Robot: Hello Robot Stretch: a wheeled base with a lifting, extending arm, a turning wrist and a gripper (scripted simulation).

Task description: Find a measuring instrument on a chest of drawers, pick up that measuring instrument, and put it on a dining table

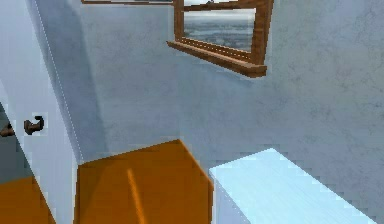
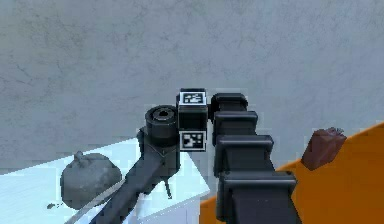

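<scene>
1. Forward view: one pale cabinet (image 1: 285, 190) fills the lower right corner, its top bare where it shows. It stands against a grey-blue wall (image 1: 140, 90).
2. Forward view: one window (image 1: 222, 35) with a brown wooden frame is set high in that wall. One white door (image 1: 40, 80) with one dark handle (image 1: 35, 125) stands at the left. Orange wooden floor (image 1: 140, 185) lies between the door and the cabinet.
3. Arm side view: one grey rounded lump (image 2: 88, 178) with a small nub on top sits on the pale cabinet (image 2: 190, 170) at the lower left. Its shape is too vague to say whether it is the measuring instrument.
4. Arm side view: the dark arm (image 2: 250, 165) rises from the bottom edge and carries two white marked squares (image 2: 192, 118). The claw (image 2: 145, 190) reaches down and left over the cabinet top, near the lump. I cannot tell whether they touch, whether the claw holds anything, or how wide it stands.
5. Arm side view: one brown thing (image 2: 325, 148) stands on the orange floor (image 2: 345, 185) at the right, well apart from the lump.
</scene>
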